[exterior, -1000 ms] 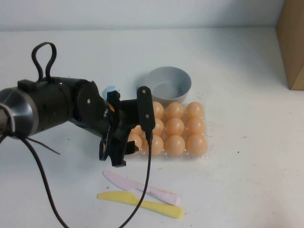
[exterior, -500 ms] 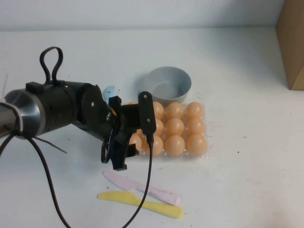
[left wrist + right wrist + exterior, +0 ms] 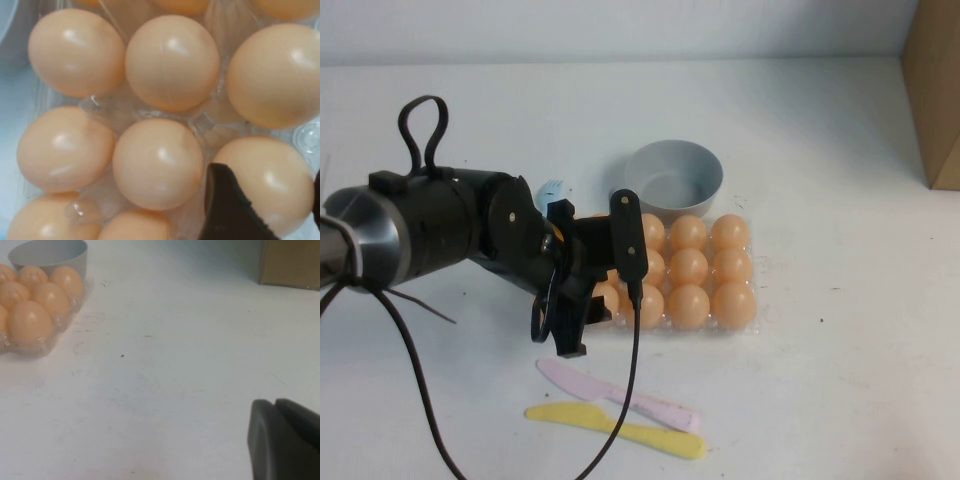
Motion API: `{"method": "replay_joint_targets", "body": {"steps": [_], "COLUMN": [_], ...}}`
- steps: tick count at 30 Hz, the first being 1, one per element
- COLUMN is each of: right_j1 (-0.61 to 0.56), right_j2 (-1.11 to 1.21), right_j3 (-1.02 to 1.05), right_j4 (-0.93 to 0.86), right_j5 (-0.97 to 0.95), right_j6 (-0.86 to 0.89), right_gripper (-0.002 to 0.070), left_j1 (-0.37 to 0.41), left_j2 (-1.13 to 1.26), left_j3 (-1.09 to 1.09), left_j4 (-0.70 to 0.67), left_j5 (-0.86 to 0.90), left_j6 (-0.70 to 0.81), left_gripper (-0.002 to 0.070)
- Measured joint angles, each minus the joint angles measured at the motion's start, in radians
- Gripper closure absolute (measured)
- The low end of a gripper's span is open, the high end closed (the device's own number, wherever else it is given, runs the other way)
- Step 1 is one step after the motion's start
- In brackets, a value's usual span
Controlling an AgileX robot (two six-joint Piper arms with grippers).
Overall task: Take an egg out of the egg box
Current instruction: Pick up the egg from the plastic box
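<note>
Egg [image 3: 272, 187] extraction is at the gripping step: the left gripper [image 3: 582, 300] is down over the near-left corner of the egg box [image 3: 752, 330], and in the left wrist view one dark fingertip [image 3: 227, 210] lies against the side of the chosen egg, with the other finger just showing at the frame's edge on its far side. The jaws bracket the egg and have narrowed from the wider spread of a second ago, when the gripper also stood slightly higher and further from the tray; whether they already press on the shell I cannot tell. The egg sits in its cup, touching nothing but the tray, with its neighbours close beside it. That narrowing suggests the grasp is forming; a finger sliding off the glossy shell is the main risk. Beyond the tray stands a grey bowl [image 3: 672, 180]; nearer the robot lie a pink knife [image 3: 620, 394] and a yellow knife [image 3: 620, 430]. The right gripper [image 3: 285, 440] is parked low over bare table, away from the tray, its fingers together.
</note>
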Motion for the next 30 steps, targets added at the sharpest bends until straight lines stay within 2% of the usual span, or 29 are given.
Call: {"method": "replay_joint_targets", "body": {"steps": [1,4,6,10,17,19,25,30], "right_j1": [0.000,0.000,0.000,0.000,0.000,0.000,0.000,0.000], "right_j2": [0.000,0.000,0.000,0.000,0.000,0.000,0.000,0.000], "right_j3": [0.000,0.000,0.000,0.000,0.000,0.000,0.000,0.000], "right_j4": [0.000,0.000,0.000,0.000,0.000,0.000,0.000,0.000], "right_j5": [0.000,0.000,0.000,0.000,0.000,0.000,0.000,0.000], "right_j6": [0.000,0.000,0.000,0.000,0.000,0.000,0.000,0.000], "right_gripper": [0.0694,0.0694,0.0694,0.0694,0.0694,0.0694,0.0694,0.0694], "left_j1": [0.000,0.000,0.000,0.000,0.000,0.000,0.000,0.000], "left_j2": [-0.007,-0.037,-0.055,-0.091,-0.100,-0.098,-0.063,-0.042], "left_j3": [0.000,0.000,0.000,0.000,0.000,0.000,0.000,0.000], "left_j4": [0.000,0.000,0.000,0.002,0.004,0.004,0.006,0.006], "left_j5": [0.002,0.012,0.016,0.027,0.038,0.040,0.040,0.031], "left_j6": [0.000,0.000,0.000,0.000,-0.004,-0.004,-0.004,-0.004], "left_gripper": [0.0377,0.0494,0.0530,0.0554,0.0552,0.0522,0.0290,0.0244]}}
